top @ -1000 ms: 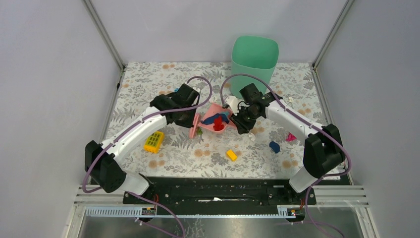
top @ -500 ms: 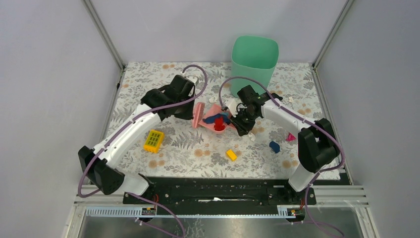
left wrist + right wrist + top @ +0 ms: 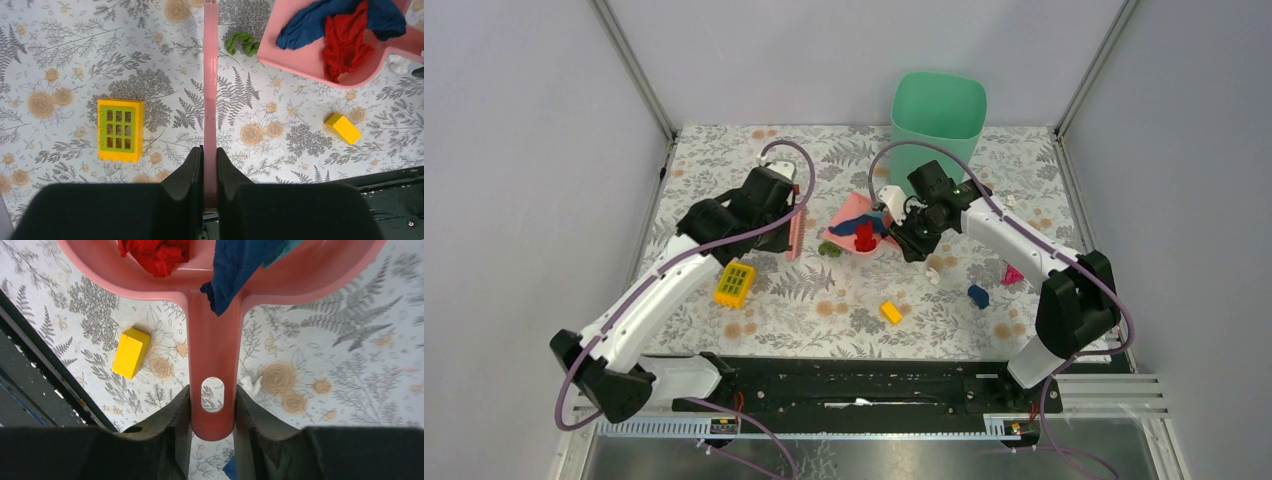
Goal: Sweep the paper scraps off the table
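Left gripper [image 3: 210, 154] clenched on the pink brush [image 3: 210, 75]; right gripper [image 3: 212, 399] clamped on the dustpan [image 3: 212, 335] handle. White paper scraps [image 3: 935, 264] lie on the table [image 3: 714, 150] at the pan's handle side, away from its mouth. Best to reposition the pan mouth toward them, then brush low in short strokes.

The left arm [image 3: 656, 293] extends forward and inward. The left gripper [image 3: 209, 150] has its jaws clamped on the pink brush [image 3: 210, 75]. The right arm [image 3: 1009, 235] reaches inward toward centre. The right gripper [image 3: 212, 390] has its jaws clamped on the dustpan handle [image 3: 212, 355].
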You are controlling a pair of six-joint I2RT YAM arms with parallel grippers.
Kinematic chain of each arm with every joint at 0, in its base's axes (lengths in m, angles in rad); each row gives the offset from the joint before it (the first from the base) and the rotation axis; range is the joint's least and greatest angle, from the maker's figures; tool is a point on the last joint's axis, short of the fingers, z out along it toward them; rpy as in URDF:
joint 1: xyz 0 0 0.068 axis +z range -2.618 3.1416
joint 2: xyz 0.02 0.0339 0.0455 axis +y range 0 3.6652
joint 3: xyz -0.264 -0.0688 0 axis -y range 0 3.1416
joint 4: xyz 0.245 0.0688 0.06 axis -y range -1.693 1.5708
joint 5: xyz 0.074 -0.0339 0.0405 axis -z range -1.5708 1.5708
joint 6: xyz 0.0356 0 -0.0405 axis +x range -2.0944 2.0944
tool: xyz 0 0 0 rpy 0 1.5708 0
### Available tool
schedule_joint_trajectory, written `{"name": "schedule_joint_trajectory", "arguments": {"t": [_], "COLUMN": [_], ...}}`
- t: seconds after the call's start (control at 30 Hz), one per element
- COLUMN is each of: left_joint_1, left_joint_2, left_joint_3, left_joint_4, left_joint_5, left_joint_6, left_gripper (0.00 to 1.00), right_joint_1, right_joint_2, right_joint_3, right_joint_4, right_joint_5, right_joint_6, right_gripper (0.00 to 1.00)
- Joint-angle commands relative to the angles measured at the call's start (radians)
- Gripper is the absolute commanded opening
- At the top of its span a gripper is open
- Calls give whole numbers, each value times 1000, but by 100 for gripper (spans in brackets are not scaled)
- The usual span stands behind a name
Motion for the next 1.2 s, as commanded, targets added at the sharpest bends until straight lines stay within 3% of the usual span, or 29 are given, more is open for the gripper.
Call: {"name": "schedule_joint_trajectory", "arguments": {"t": [0.0, 0.2, 0.53, 1.17], "left_joint_1": [0, -1, 0, 0], "left_joint_2": [-116, -186, -227, -260], "left_joint_3": [7, -82, -234, -289], "left_joint_4": [-15, 23, 87, 93], "left_joint_5": [-47, 54, 135, 207], "left_joint_6": [-41, -46, -17, 12], "left_gripper": [0, 0, 0, 0], "right_joint_1": [-5, -10, -74, -326], "right_joint_2": [-66, -66, 52, 233], "right_joint_3": [107, 235, 615, 988], "right_joint_4": [-61, -158, -385, -387], "right_joint_5": [31, 69, 57, 143], "right_joint_6": [3, -7, -16, 82], "right_gripper": [0, 0, 0, 0]}}
